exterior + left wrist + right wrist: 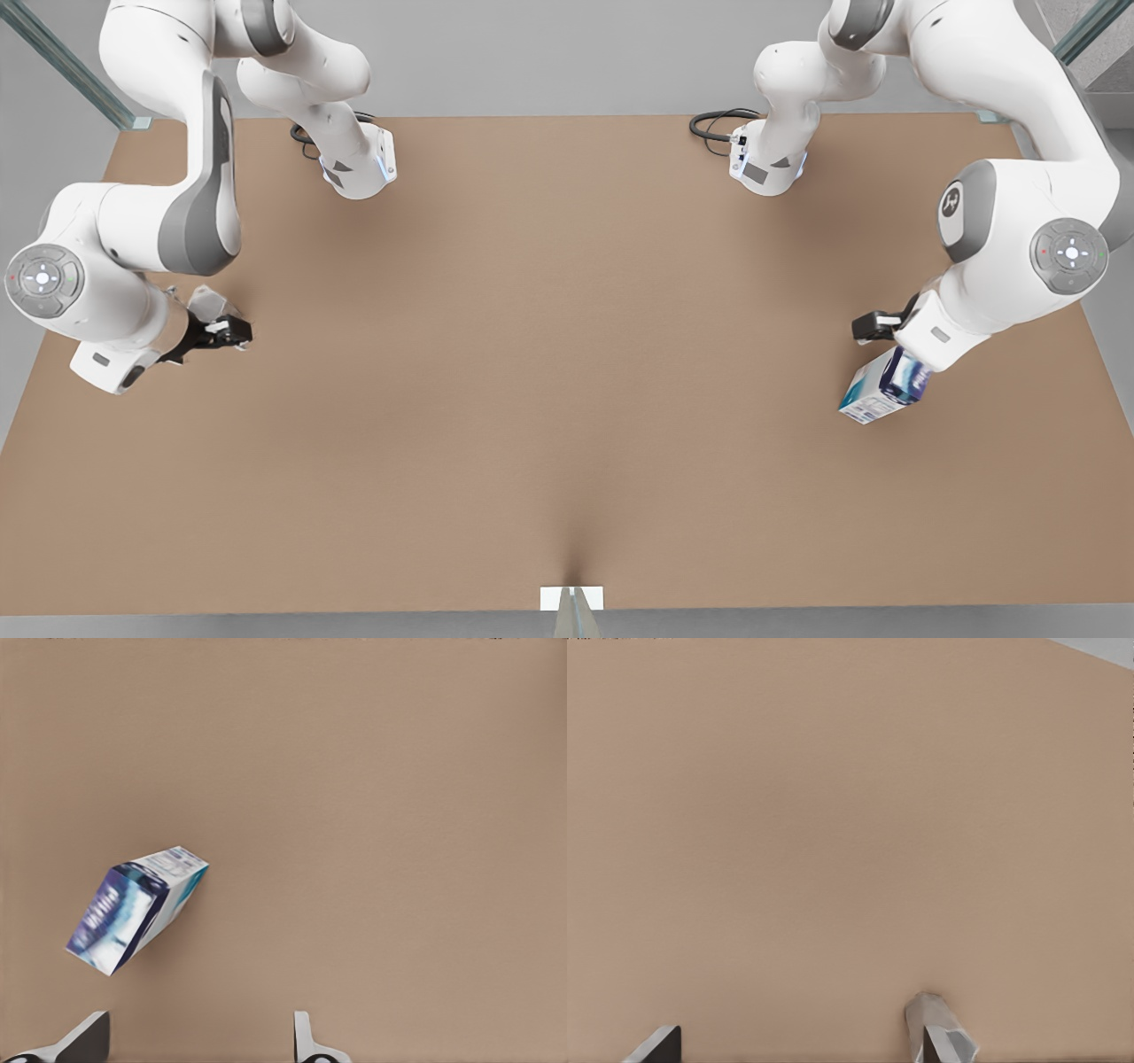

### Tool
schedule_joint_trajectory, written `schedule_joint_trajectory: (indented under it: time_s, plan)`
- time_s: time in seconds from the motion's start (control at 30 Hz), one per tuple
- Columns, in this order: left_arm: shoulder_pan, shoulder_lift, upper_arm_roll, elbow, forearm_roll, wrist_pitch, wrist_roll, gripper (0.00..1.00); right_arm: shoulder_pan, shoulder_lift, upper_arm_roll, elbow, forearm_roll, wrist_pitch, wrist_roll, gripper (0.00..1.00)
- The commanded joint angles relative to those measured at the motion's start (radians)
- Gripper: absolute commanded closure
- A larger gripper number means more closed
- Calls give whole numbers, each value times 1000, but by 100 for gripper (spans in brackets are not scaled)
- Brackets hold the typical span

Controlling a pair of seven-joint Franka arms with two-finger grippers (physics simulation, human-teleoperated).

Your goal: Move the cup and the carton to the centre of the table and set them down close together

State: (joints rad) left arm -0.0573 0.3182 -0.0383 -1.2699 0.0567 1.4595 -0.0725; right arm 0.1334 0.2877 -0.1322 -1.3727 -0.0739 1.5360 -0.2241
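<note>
Front view's left: my right gripper hangs low over the table, arm folded, wrist pointing down, fingers spread and holding nothing. A pale glassy thing touching it is probably the cup, can't swear to it. Front view's right: my left gripper is spread wide too, same bent pose. The front view half hides the carton under my wrist. The left wrist view shows it whole, skewed, beside my fingers and not between them.

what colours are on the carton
Dark blue, white and teal on the carton, clearest in the left wrist view.
</note>
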Motion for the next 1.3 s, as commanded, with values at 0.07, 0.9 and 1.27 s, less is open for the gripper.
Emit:
schedule_joint_trajectory:
  time_s: [0.07, 0.9, 1.27]
  plan:
    - [-1, 5, -3, 0, 9, -2, 0, 0, 0, -25, 0, -19, 0, -11, 45, 0]
    - [-16, 9, -17, -3, 69, -10, 2, 0, -914, -70, 441, -761, -216, 572, -175, 0]
    - [-16, 9, -17, -5, 69, -10, 0, 0, -971, -12, 441, -772, -218, 610, -204, 0]
